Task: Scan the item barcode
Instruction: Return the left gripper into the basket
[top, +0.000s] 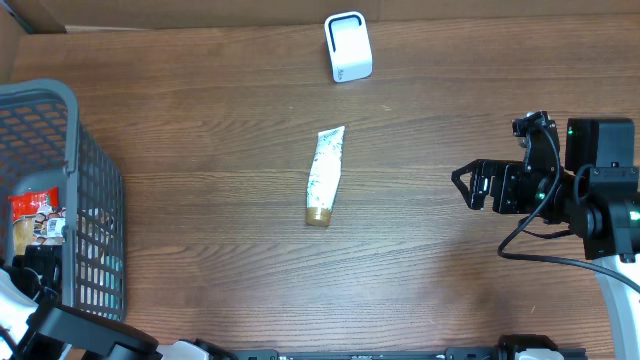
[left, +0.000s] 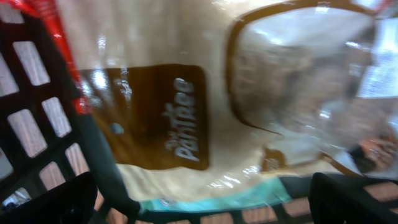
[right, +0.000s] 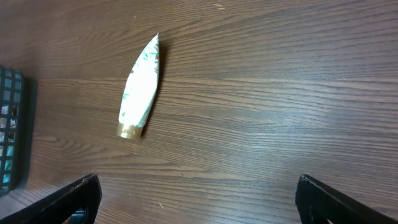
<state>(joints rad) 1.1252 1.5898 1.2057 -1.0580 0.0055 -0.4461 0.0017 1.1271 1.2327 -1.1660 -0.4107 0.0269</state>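
A white tube with a gold cap (top: 325, 177) lies on the wooden table, mid-table; the right wrist view shows this tube (right: 140, 87) to the upper left. The white barcode scanner (top: 348, 47) stands at the far edge. My right gripper (top: 462, 186) hovers open at the right, well clear of the tube; in its own view the right gripper (right: 199, 199) has only bare wood between its fingers. My left gripper (left: 202, 202) is open inside the basket, close over a glossy beige snack bag with a brown label (left: 161, 115), not gripping it.
A grey mesh basket (top: 100, 230) stands at the left edge and holds a red-and-white packet (top: 35, 215). Its dark bars (left: 62, 81) crowd the left wrist view. The basket's corner (right: 12, 124) shows at the left of the right wrist view.
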